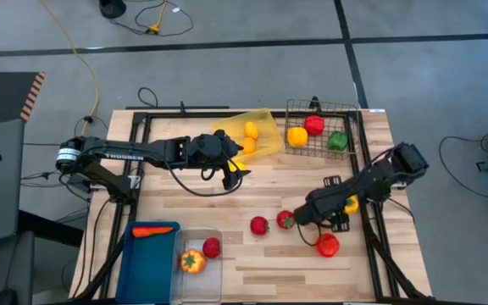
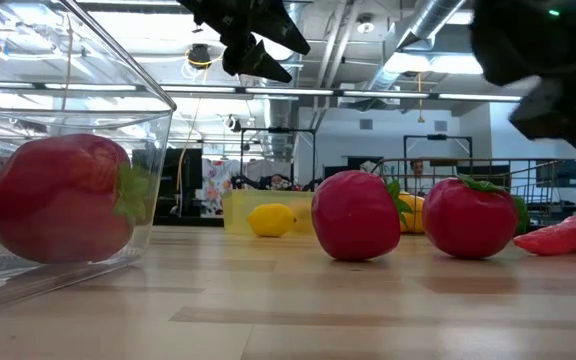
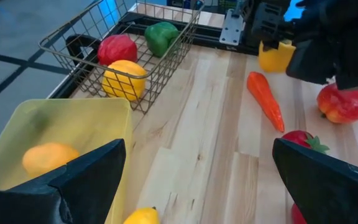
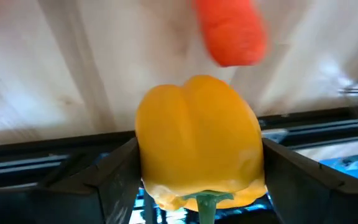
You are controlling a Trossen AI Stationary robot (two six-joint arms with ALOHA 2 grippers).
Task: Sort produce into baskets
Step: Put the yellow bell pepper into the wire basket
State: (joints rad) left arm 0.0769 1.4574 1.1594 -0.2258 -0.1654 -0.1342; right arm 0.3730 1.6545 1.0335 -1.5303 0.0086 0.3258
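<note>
Now, with the glossy yellow plastic toy pepper [image 4: 197, 140] pinched between the right gripper [image 1: 348, 205]'s jaws over the table's right side, we should carry it level to the black wire mesh basket [image 1: 356, 127] holding other peppers, while the left gripper [image 1: 232, 172] hovers spread-jawed beside the yellow translucent tray [image 1: 265, 119].

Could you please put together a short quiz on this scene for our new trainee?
1. What is the right gripper holding?
A. a tomato
B. a yellow pepper
C. a lemon
2. True or false: the left gripper, beside the yellow tray, is open and empty.
3. How many vegetables lie in the wire basket?

Key: 1 B; 2 true; 3 three.
</note>
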